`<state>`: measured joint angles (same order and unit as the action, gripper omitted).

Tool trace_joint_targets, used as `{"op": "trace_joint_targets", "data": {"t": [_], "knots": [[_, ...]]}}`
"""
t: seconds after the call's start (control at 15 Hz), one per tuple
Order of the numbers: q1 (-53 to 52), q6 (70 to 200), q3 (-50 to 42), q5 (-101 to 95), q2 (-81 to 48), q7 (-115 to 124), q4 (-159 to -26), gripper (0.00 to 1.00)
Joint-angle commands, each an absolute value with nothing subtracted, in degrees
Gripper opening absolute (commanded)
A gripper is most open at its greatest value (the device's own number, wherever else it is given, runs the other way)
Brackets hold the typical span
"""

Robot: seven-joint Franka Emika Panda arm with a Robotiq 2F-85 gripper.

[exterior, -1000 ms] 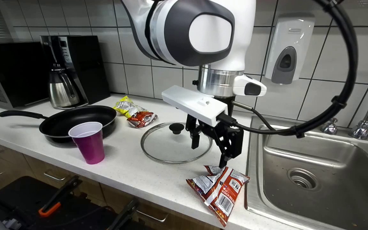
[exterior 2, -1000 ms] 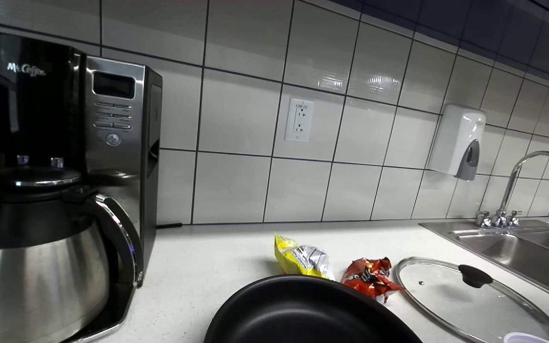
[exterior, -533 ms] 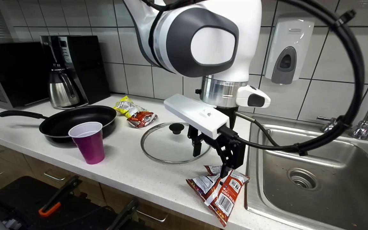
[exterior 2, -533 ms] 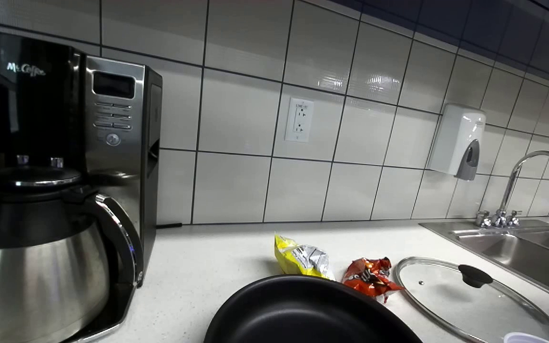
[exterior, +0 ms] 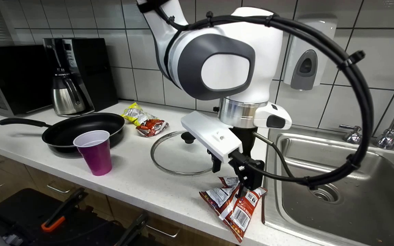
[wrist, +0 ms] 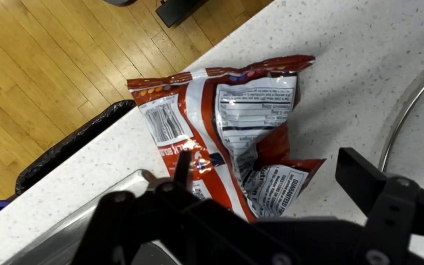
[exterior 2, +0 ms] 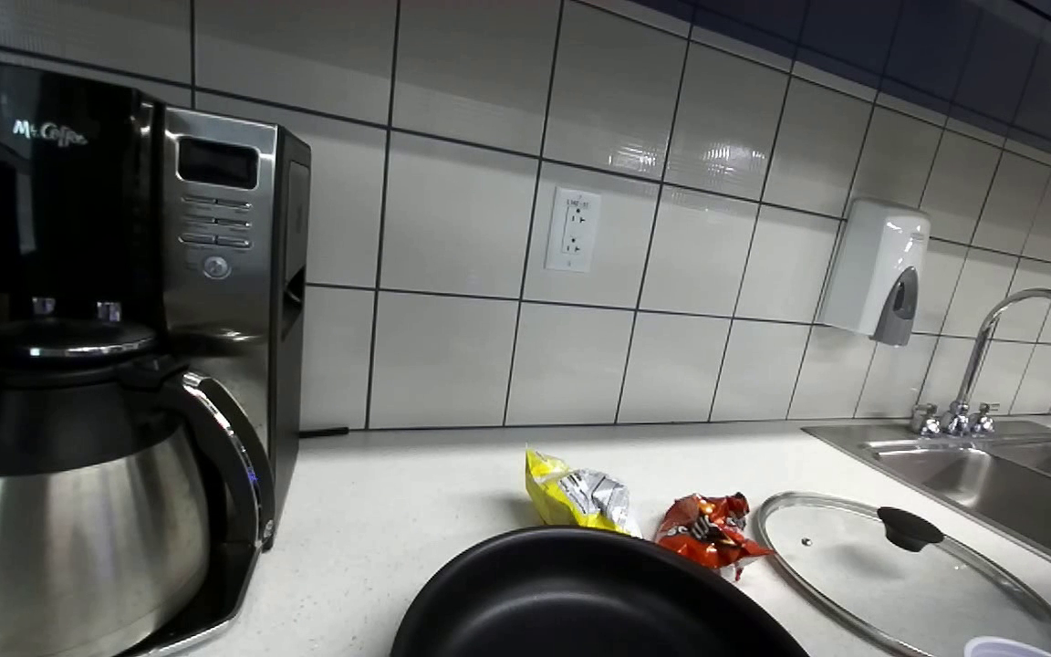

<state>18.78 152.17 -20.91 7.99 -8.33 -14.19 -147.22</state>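
My gripper (exterior: 228, 181) points down over a red snack bag (exterior: 241, 212) at the counter's front edge, beside the sink. In the wrist view the gripper (wrist: 267, 160) is open with its fingers wide apart. The crumpled bag (wrist: 254, 106) lies back side up. One finger overlaps its red part near the barcode; the other is over bare counter beside its folded corner. I cannot tell whether the finger touches the bag. Nothing is held. A glass lid (exterior: 174, 155) with a black knob lies just behind the gripper; its rim shows in the wrist view (wrist: 399, 121).
A steel sink (exterior: 273, 191) borders the bag. A purple cup (exterior: 96, 155), black pan (exterior: 80, 131), yellow bag (exterior: 134, 114) and smaller red bag (exterior: 152, 127) are farther along the counter. A coffee maker (exterior 2: 215, 201) stands against the tiled wall. A soap dispenser (exterior 2: 877, 269) hangs there.
The arm and gripper have moved down, bringing the open fingers from above the red bag's far edge to over the bag. The bag and other objects have not moved.
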Motion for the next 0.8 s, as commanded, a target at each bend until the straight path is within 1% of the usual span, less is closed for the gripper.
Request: {"op": "trace_joint_targets", "data": {"t": [0.0,0.47,0.53,0.6,0.73], "knots": [[20.75,153.39,-19.30,10.10,-10.85,-14.73,-145.36,1.00],[21.66,153.84,-19.08,10.26,-12.44,-14.19,-143.91,1.00],[21.70,153.88,-19.07,10.14,-12.58,-14.12,-143.80,0.75],[21.74,153.87,-19.01,10.09,-12.68,-14.19,-143.66,0.72],[21.80,153.95,-18.92,10.06,-12.89,-14.14,-143.45,0.58]]}}
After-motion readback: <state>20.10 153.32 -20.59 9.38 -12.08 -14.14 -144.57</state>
